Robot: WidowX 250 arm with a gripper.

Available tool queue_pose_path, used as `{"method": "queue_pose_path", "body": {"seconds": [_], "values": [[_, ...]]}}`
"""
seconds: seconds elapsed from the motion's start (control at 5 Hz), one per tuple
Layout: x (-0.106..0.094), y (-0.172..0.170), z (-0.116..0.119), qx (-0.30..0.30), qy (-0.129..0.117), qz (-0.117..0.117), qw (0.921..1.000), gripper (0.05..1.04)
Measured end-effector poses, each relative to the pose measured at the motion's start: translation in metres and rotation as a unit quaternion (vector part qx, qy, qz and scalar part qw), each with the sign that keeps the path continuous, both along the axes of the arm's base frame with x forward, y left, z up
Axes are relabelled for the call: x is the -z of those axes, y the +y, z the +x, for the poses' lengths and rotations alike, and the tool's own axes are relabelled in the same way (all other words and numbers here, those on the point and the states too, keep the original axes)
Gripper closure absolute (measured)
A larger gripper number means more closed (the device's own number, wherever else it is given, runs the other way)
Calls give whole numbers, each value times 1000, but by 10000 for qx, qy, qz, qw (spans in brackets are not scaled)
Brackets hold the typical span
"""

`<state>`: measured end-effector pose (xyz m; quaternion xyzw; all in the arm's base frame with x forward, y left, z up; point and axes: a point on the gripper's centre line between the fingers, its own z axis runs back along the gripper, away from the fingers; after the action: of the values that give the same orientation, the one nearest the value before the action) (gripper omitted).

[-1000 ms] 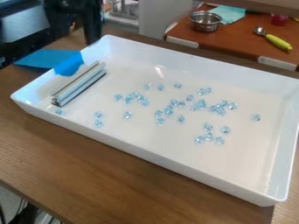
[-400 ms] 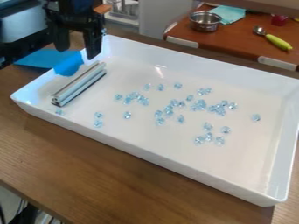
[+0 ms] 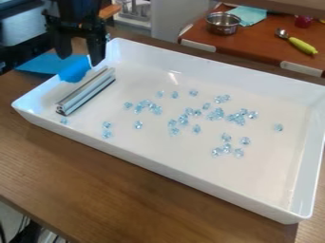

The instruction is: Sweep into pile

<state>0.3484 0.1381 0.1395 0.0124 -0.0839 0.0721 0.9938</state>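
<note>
Camera view: white rectangular plastic tray point(image 3: 209, 189) w/ small clear pale-blue faceted pieces point(image 3: 217, 114) scattered in loose clusters, mostly mid & R of pic. Long silver metal bar point(image 3: 87, 91) lies inside at tray's L end; bright-blue sheet point(image 3: 74, 72) over rim nearby. Black two-finger gripper point(image 3: 80, 53) above that end, fingers wide apart, nothing btwn. Brown wood-grain table point(image 3: 95, 175) under; bkgd: shiny metal pot point(image 3: 223, 24) on red-brown counter point(image 3: 257, 42).
</note>
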Motion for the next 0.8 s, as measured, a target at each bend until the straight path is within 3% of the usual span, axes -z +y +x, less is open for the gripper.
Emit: {"method": "queue_pose_path", "body": {"seconds": [0.8], "values": [[38,-1,-13,-54,171,132,9998,83]]}}
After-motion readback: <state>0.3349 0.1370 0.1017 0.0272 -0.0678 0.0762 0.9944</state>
